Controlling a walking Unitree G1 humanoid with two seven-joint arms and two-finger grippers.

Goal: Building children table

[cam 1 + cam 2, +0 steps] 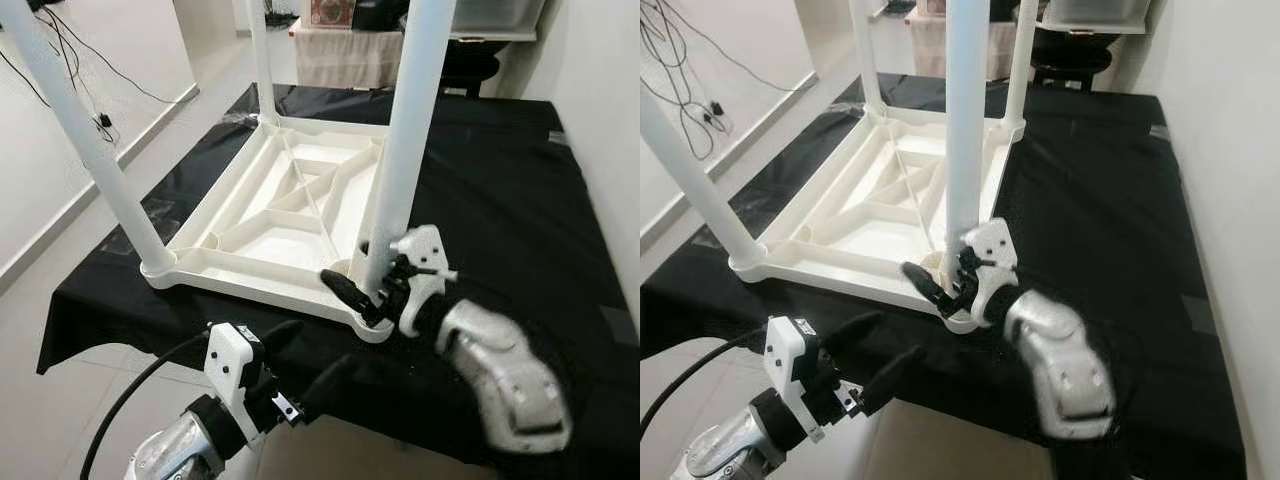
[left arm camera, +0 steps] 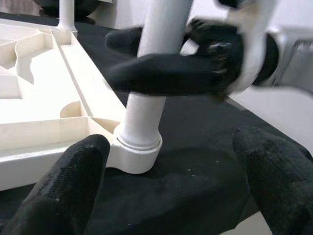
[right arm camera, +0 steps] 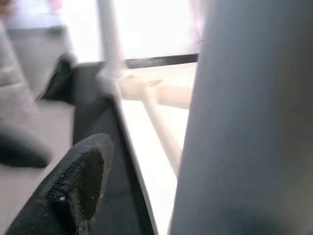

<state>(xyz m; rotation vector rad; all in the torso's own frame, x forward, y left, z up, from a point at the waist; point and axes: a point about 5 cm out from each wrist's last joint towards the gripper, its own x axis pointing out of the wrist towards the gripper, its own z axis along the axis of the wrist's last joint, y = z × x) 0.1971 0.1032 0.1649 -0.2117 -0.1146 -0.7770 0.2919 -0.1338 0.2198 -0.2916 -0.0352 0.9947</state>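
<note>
The right gripper (image 1: 362,288) is open around the near table leg (image 1: 408,140) just above its socket on the upturned tabletop (image 1: 283,212) (left gripper (image 1: 300,375) spread open below), so a sideways pull could unseat it.

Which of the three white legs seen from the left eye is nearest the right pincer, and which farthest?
From the right pincer:
1. Near-right leg, between its fingers at the tabletop's near-right corner.
2. Near-left leg, at the near-left corner.
3. Far-left leg, at the far corner, on the robot's left.
</note>
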